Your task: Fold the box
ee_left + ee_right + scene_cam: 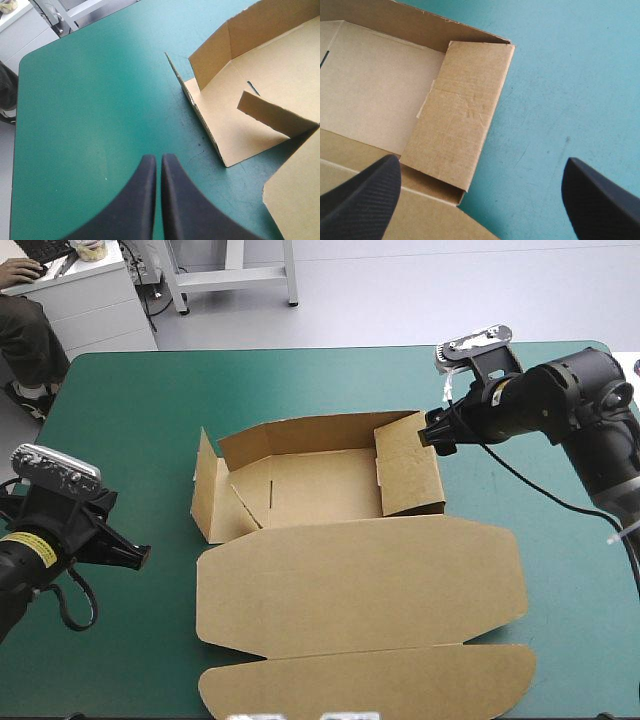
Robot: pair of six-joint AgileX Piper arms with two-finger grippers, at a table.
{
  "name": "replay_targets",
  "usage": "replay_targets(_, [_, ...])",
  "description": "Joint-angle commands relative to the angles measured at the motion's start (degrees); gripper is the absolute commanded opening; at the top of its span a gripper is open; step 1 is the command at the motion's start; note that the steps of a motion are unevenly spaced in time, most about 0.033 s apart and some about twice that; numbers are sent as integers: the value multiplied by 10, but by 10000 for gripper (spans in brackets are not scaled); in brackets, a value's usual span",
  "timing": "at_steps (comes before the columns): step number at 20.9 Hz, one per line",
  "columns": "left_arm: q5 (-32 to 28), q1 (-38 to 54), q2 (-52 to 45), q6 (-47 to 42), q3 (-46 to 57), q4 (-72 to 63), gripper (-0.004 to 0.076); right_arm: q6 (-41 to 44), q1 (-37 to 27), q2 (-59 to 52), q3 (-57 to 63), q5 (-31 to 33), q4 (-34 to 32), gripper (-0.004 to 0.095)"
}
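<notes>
The brown box [330, 530] lies in the middle of the teal-green table, its far wall raised and its big lid flat toward the near edge. The right side wall [408, 468] leans inward over the floor; the left side wall [207, 488] lies tipped outward with a small tab standing. My right gripper [432, 430] hovers open high above the right wall, and its wrist view shows that wall [460, 125] ahead between the spread fingers. Well left of the box, my left gripper [143, 557] is shut on nothing, and the left wall [220, 130] lies ahead of it.
Bare teal-green cover [120, 440] stretches left of the box and also to its right [560, 570]. The lid's rounded flap [370, 680] reaches close to the near table edge.
</notes>
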Motion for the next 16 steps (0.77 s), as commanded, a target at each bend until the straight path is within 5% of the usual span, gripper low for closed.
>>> replay_targets(1, [-38, -1, -2, -6, -14, 4, 13, -3, -1, -22, -16, 2, -7, 809])
replay_targets(16, [-7, -1, -2, -78, 22, 6, 6, 66, -2, 177, -10, -8, -5, 809])
